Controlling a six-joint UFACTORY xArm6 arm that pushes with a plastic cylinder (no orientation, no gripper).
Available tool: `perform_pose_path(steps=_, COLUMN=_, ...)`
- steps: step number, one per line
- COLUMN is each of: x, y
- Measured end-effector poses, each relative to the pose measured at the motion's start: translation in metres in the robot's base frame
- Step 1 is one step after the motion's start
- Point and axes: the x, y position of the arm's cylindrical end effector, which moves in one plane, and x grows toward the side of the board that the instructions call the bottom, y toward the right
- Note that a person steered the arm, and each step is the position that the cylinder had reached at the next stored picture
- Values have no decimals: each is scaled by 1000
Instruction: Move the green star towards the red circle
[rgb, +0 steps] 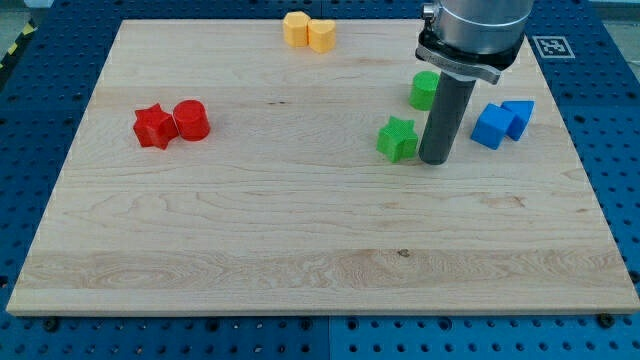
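My tip (434, 160), the lower end of the straight dark rod that serves as the tool, rests on the pale wooden bench (300, 250). The tool is a plain rod with no jaws, so there is nothing on it to stand apart, together or clamped.

The small green star-shaped block (397, 138) sits just beside the tip on the view's left; whether the two touch I cannot tell. Behind the rod, toward the view's top, a second green block (423, 90) is partly hidden, its shape round. To the view's right of the tip lie two blue blocks (502, 122), touching each other.

Well apart from the tip, far to the view's left, the red round block (191, 120) touches a red star-shaped block (154, 127). Up and to the view's left of the tip, near the bench's top edge, two yellow blocks (309, 31) sit together.
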Motion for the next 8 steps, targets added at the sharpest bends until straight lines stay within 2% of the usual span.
perform_pose_path(steps=2, x=-16, y=-6)
perform_pose_path(steps=5, x=-15, y=-111)
perform_pose_path(steps=8, x=-15, y=-147)
